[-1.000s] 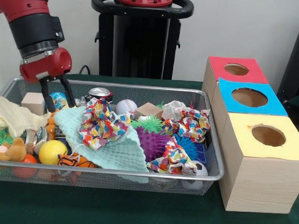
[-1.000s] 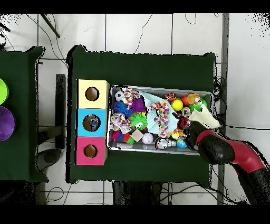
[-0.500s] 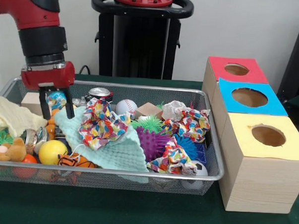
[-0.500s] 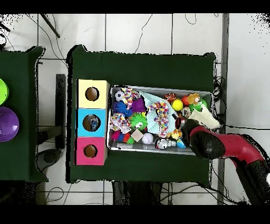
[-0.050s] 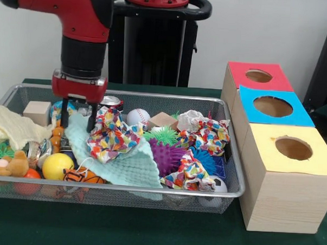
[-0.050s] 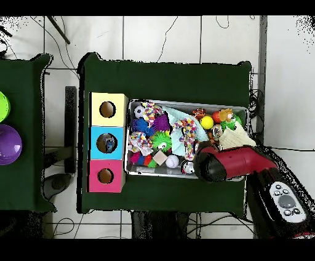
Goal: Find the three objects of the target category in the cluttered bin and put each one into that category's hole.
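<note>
Front view, end effector (image 5: pixel 77 117) fingers spread wide over fuzzy mint cloth (image 5: pixel 121 161), wire-mesh bin (image 5: pixel 229 174), spiky purple ball (image 5: pixel 166 156).

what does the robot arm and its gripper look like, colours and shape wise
The arm is a thick, rounded red tube ending in a black cylindrical wrist. Below that sits a flat red block carrying the gripper, which has two thin black fingers. From overhead, a grey panel with round buttons shows on the arm.

Tool (image 5: pixel 76 117) shifted along bin (image 5: pixel 227 158) toward boxes, now over mint cloth (image 5: pixel 121 163).
</note>
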